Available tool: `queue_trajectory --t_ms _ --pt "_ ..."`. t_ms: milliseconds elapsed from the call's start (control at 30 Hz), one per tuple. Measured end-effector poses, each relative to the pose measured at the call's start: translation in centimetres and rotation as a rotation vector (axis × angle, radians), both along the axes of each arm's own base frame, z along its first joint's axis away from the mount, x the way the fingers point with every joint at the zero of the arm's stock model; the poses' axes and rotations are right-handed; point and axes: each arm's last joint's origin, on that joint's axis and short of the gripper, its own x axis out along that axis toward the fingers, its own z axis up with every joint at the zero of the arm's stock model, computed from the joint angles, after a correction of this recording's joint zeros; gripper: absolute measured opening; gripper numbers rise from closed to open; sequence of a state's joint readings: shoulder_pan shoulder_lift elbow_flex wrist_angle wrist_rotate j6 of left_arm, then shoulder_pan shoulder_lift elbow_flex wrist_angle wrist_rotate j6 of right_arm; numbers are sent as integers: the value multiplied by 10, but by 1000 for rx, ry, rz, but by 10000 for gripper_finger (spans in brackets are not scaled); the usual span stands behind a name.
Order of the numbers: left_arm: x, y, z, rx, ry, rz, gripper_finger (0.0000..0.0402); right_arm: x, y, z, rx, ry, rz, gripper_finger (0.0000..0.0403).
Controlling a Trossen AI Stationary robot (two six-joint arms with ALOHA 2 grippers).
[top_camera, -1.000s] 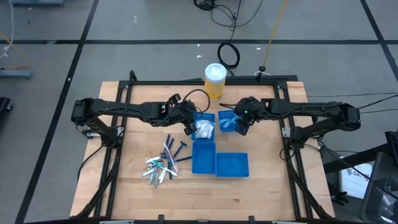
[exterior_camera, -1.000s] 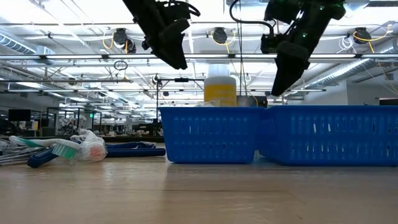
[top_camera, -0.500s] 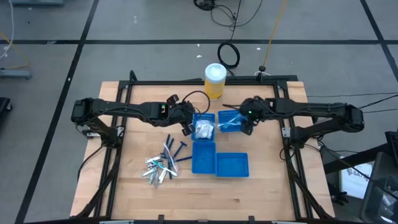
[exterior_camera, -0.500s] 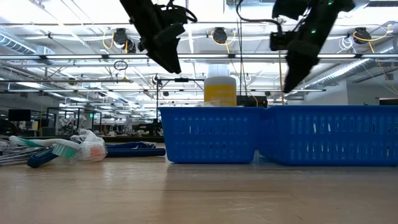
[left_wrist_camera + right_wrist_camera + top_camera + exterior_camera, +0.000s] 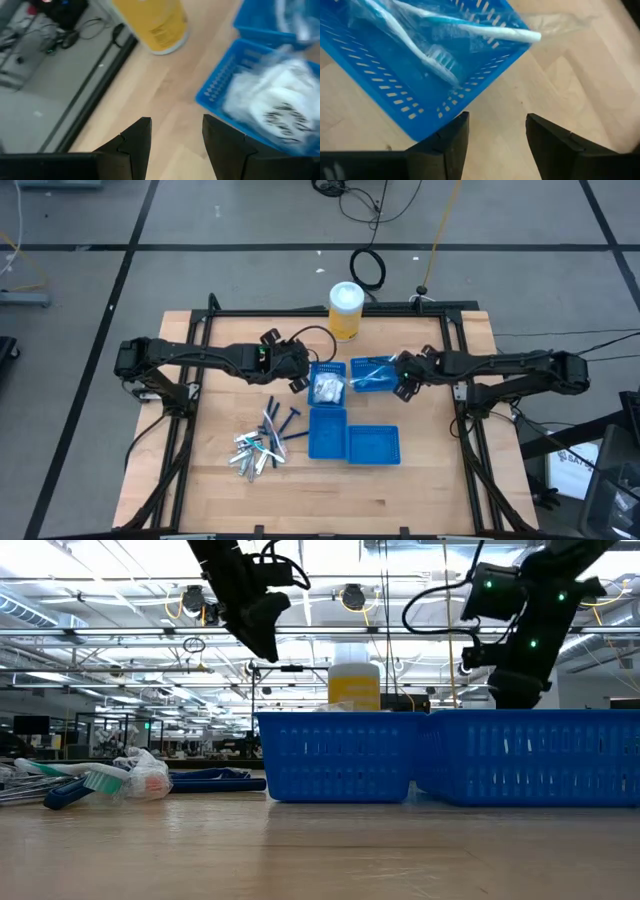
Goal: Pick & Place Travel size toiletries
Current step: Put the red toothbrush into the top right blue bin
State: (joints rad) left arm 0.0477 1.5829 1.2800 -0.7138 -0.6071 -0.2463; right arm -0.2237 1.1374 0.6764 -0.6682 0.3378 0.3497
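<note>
A pile of travel size toiletries (image 5: 260,445), with silvery tubes, dark blue sticks and toothbrushes, lies on the table's near left. White packets (image 5: 280,105) fill one blue mesh tray (image 5: 328,385). Wrapped toothbrushes (image 5: 435,55) lie in the tray beside it (image 5: 370,373), and one handle end (image 5: 520,34) sticks out over the rim. My left gripper (image 5: 175,122) hangs open above the table just left of the packet tray, with nothing between its fingers. My right gripper (image 5: 497,120) stands open and empty over bare wood off the toothbrush tray's right corner.
A tall yellow canister with a white lid (image 5: 345,310) stands at the table's far edge behind the trays. Two more blue trays (image 5: 327,432) (image 5: 373,445) sit nearer the front. A black frame (image 5: 455,380) borders the wooden table top.
My right gripper has gone from above the toothbrush tray toward the table's right edge and down, and now hangs low beside the tray. My left gripper has tipped a little, drawing back from the packet tray toward the left.
</note>
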Motion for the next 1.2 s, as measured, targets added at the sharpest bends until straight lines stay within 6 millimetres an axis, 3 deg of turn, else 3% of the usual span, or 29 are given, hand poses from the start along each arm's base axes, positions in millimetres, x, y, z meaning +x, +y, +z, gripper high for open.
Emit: queue_trajectory --t_ms 167,467,767,1000,1200 --pt "0 0 0 11 2 8 175 3 1 -10 40 -80 22 177" --pt "-1 0 0 10 4 8 175 5 3 -8 92 -137 57 175" --pt "-31 -19 12 -131 14 63 175 -17 8 18 86 -205 40 172" --pt "-50 -63 -31 -412 101 -21 175 -28 11 55 -49 -495 144 171" --pt "-71 -88 -80 -311 297 -325 175 -23 9 78 -194 -680 245 171"
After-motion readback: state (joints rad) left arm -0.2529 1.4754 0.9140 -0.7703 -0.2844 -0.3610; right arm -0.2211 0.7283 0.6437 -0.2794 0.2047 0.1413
